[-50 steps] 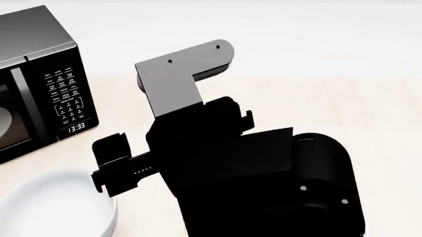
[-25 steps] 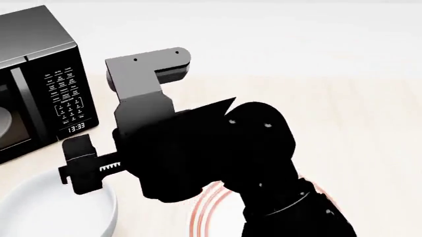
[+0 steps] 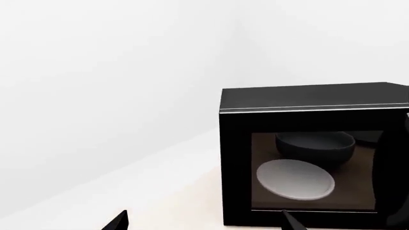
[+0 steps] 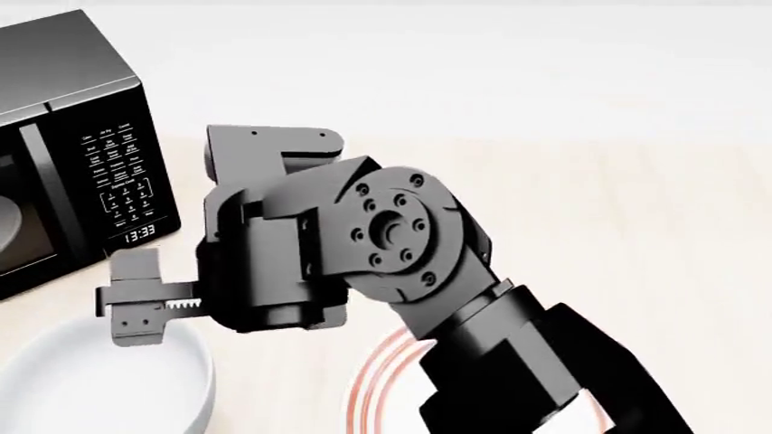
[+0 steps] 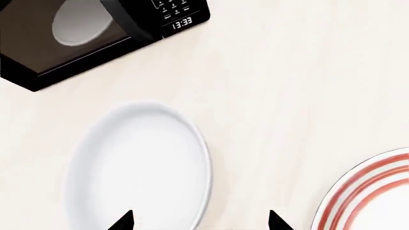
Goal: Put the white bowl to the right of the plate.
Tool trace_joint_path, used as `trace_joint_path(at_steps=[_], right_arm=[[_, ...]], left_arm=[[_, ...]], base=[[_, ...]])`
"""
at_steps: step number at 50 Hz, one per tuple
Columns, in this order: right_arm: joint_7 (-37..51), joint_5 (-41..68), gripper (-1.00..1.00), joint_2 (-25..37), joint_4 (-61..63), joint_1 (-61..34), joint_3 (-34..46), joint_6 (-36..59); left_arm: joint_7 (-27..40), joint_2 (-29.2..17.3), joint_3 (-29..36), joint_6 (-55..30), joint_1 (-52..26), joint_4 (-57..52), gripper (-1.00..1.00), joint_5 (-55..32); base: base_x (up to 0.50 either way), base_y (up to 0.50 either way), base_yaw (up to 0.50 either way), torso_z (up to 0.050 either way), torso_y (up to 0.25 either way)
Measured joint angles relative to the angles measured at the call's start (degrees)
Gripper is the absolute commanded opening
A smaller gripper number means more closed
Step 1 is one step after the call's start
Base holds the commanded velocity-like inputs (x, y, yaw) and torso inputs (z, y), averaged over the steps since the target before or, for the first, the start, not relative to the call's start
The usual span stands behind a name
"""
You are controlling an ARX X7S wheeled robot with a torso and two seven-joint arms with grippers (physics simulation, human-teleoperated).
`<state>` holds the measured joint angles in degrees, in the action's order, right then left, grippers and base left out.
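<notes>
Head view: right tool (image 4: 136,307) hangs over the white bowl (image 4: 103,384) at the bench's near left part; its spread is hard to judge here.
Right wrist view: tips spread, gripping nothing, above the bowl; plate (image 5: 370,196) well apart.
Left wrist view: left tool (image 3: 201,225) tips apart, facing the microwave (image 3: 307,153).

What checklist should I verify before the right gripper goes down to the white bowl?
1. White bowl sits below the right gripper: ok.
2. Right gripper open: ok, tips spread apart.
3. Bowl empty: ok.
4. Bowl apart from the plate: ok, bare table between them.
5. Space to the right of the plate free: cannot tell, the arm hides it.
6. Left gripper away from the bowl: ok, it faces the microwave.
</notes>
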<state>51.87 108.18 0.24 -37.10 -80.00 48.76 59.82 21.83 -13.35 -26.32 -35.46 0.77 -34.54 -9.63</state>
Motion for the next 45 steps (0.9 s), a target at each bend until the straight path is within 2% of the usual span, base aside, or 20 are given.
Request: trace_joint_path(at_steps=[25,33,45], right_arm=[[-0.95,27.89,1.0,-0.22,-4.6,-6.19,33.46,-25.46],[-1.39,32.54,1.0,-0.23,-5.25,-6.18,38.68,-28.63],[-2.9,35.01,1.0,-0.23,-5.72,-5.14,41.69,-29.18]], left_arm=[[0.2,-0.37,-0.16,-0.26,0.81,-1.56,1.0,-0.95],[0.28,-0.58,-0.27,-0.74,0.9,-2.24,1.0,-1.36],[0.33,-0.76,-0.49,-0.93,1.18,-2.87,1.0,-1.92]], base=[[0.0,0.0,0.0,0.0,0.0],[0.0,0.0,0.0,0.0,0.0],[0.0,0.0,0.0,0.0,0.0]])
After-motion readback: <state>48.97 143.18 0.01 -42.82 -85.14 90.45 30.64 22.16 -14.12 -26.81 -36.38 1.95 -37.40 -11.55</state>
